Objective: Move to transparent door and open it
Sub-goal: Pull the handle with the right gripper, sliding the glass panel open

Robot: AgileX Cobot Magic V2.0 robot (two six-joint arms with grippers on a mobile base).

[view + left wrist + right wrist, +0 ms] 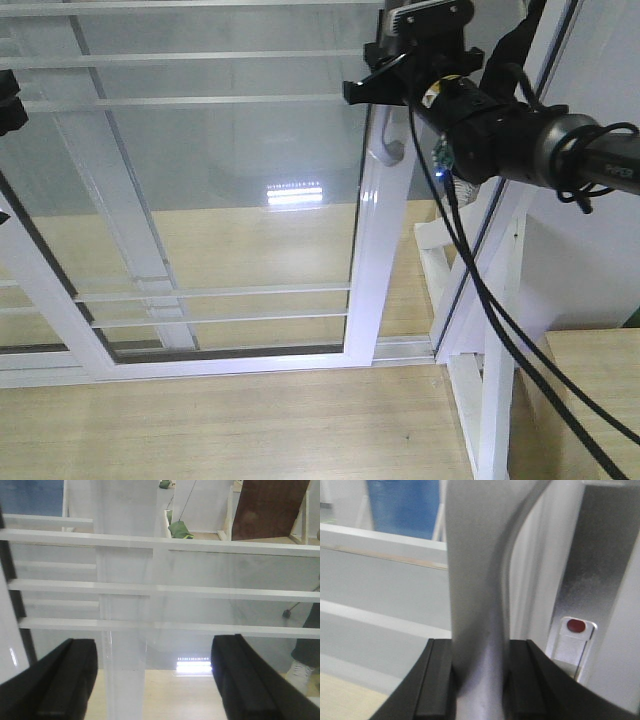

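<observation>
Right gripper (477, 680): jaws pinching the pull handle (475, 605), one black pad on each side of the silver-grey bar. The bar fills the gap and no slack shows in the right wrist view. In the front view the gripper sits at the upper part of the handle, with the handle's lower end curving into the stile below it.

Left gripper (155, 680): jaws spread, nothing between them. It faces the glass and horizontal white bars and touches neither.

Location of work: the transparent door (220, 200) stands ahead of the robot, handle stile to the right and foot in the bottom track (400, 350). A second barred panel (120, 200) shows through the glass behind it.

Step in hand, as judged: the approach is done and the grip is made, so the rest of the slide is what remains. The pull should run level and parallel to the track, leftward away from the jamb (500, 200). Pulling toward the robot would load the handle and could bind the panel. The pinch is on a smooth curved bar, so slip along it is the main risk. Pull gently and keep the wrist square.

Clearances:
- A silver plate with a red mark (576, 625) lies just beside the handle, and an open gap parts the stile from the jamb on the right.
- The arm's cables (470, 290) hang near the white brace (500, 330) and could snag there.
- Leftward the track looks open. The left arm sits at that edge of the front view and should be watched.
</observation>
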